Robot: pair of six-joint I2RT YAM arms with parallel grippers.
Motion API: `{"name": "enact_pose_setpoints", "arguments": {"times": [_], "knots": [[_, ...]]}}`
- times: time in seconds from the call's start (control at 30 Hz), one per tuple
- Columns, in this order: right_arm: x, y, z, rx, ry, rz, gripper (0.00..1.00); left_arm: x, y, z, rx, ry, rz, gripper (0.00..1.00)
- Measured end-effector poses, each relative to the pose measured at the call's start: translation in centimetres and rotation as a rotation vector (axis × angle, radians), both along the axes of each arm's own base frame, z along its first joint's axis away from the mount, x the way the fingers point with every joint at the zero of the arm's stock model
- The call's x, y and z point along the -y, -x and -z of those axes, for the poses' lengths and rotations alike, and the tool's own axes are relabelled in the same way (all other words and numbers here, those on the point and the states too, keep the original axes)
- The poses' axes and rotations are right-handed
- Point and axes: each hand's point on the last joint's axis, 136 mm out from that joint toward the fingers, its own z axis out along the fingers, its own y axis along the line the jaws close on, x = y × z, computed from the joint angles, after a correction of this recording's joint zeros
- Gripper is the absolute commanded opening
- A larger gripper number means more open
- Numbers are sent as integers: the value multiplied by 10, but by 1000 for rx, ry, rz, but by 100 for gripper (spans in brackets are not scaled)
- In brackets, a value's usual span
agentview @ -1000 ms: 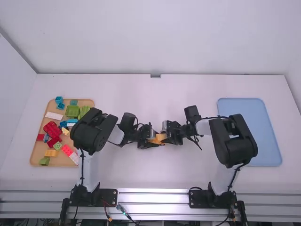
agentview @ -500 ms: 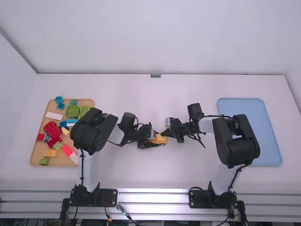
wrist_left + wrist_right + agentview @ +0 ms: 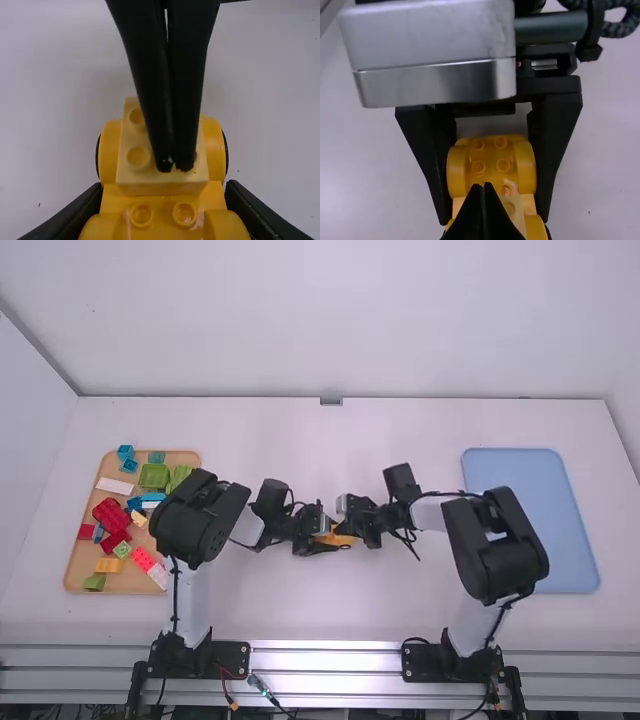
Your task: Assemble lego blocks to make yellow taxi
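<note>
Yellow plastic is clamped across its sides by the left claw [image 3: 322, 538]: the taxi body [image 3: 165, 212] is held between its two fingers, studs up. Both arms are bent inward at the elbow, and the claws are pointed toward each other across the middle of the table [image 3: 335, 605]. The right claw [image 3: 352, 527] is tilted downward, its two fingers pressed together, with their tips at the top of the pale yellow block [image 3: 159, 188] on the body. The body's long axis is laid from between the left claw's fingers toward the right claw; which end is the front cannot be told.
</note>
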Motion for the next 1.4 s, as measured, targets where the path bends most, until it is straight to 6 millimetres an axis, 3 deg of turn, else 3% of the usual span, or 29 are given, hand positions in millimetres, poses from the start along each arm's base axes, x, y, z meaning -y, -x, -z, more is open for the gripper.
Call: {"name": "enact_pose_setpoints", "arguments": {"times": [0.33, 0.73, 0.9, 0.93, 0.97, 1.0, 1.03, 1.1, 1.17, 1.2, 1.23, 1.27, 1.33, 1.4], "knots": [[18, -5, 4, -15, -36, 97, 0, 0, -1, 0, -7, 0, -6, 48], [11, -2, 5, 1, 8, 100, 0, 0, -1, 0, -7, 2, -2, 47], [12, -7, -3, 46, -26, 59, 0, 0, -1, -1, -6, 1, -2, 47], [13, -8, -5, 51, -34, 56, 7, 0, -1, -1, -6, 1, -2, 48], [15, -10, -10, 58, -50, 56, 25, 0, -1, -1, -6, 1, -2, 48], [18, -12, -18, 70, -71, 56, 58, 0, -1, -1, -6, 1, -3, 49], [20, -15, -29, 92, -92, 57, 99, 0, -1, -1, -6, 1, -2, 50], [24, -22, -47, 136, -119, 67, 99, 0, -1, 0, -6, 0, -3, 52], [33, -41, -86, 243, -150, 112, 99, 0, -2, 0, -4, -2, -6, 68], [35, -44, -93, 259, -151, 124, 99, 0, -2, 0, -2, -4, -8, 73], [40, -50, -107, 287, -150, 150, 99, 0, -5, 0, 6, -9, -13, 92], [42, -52, -113, 297, -149, 162, 99, 0, -6, 0, 4, -11, -19, 99], [49, -56, -125, 322, -136, 201, 99, 1, -12, -1, 11, -15, -32, 99], [51, -59, -125, 318, -120, 223, 99, 0, -13, -1, 9, -18, -39, 99]]}}
